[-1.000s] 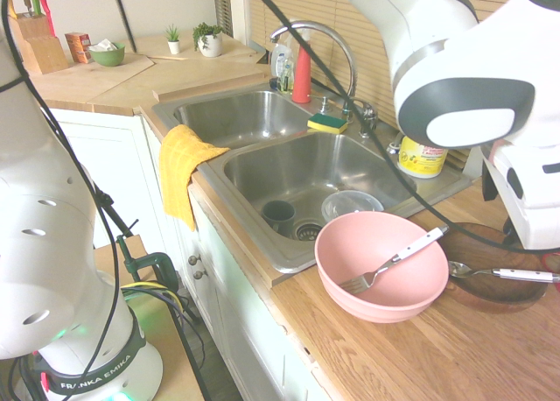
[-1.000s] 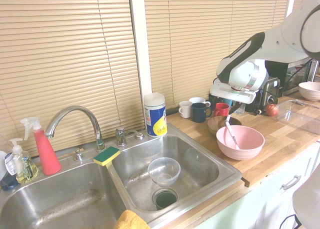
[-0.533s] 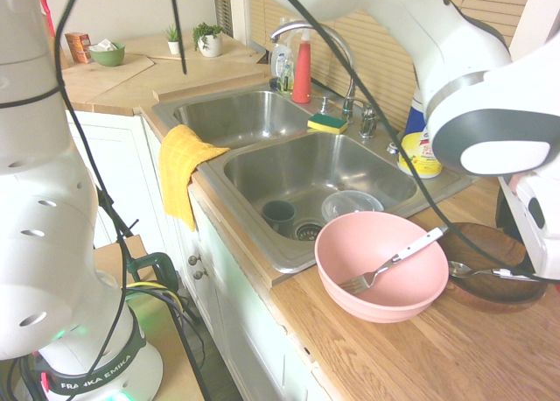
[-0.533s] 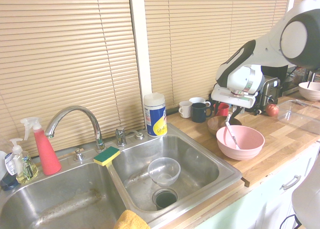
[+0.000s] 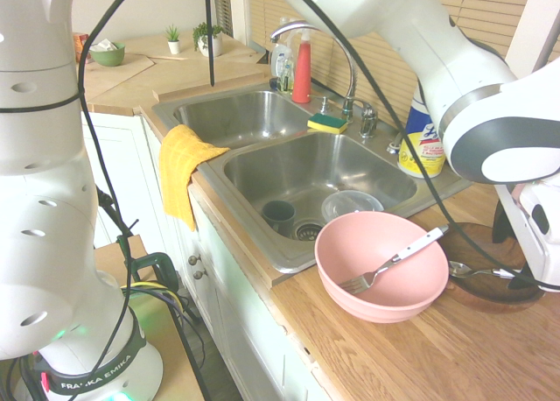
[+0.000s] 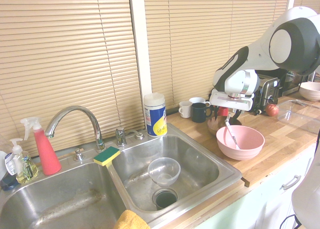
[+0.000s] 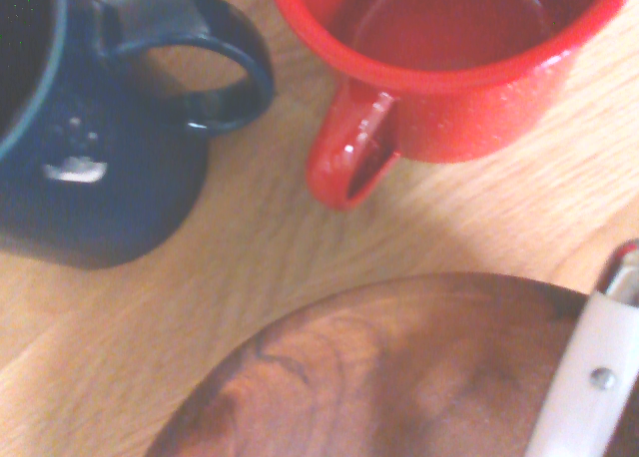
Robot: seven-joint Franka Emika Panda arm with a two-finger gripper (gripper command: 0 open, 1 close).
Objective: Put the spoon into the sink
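The spoon (image 5: 477,270) lies across a dark wooden bowl (image 5: 477,243) on the counter, right of the pink bowl, with its silver end toward the sink. My gripper (image 5: 510,261) hangs low over the spoon's white handle (image 7: 589,387), its fingers open and standing on either side of it. From the other side, the gripper (image 6: 223,116) is just above the wooden bowl (image 6: 219,125). The steel double sink (image 5: 262,169) is left of the bowls, its near basin (image 6: 197,171) beside the counter.
A pink bowl (image 5: 382,265) holding a white-handled fork (image 5: 394,261) stands between spoon and sink. The near basin holds a clear plastic bowl (image 5: 350,205) and a dark cup (image 5: 279,214). A red mug (image 7: 449,68) and a blue mug (image 7: 90,148) stand behind the wooden bowl. A wipes canister (image 6: 155,114) stands by the faucet (image 6: 75,119).
The gripper has come down toward the wooden bowl and now stands low over the spoon's handle. Its fingers stayed open. The spoon and bowls have not moved.
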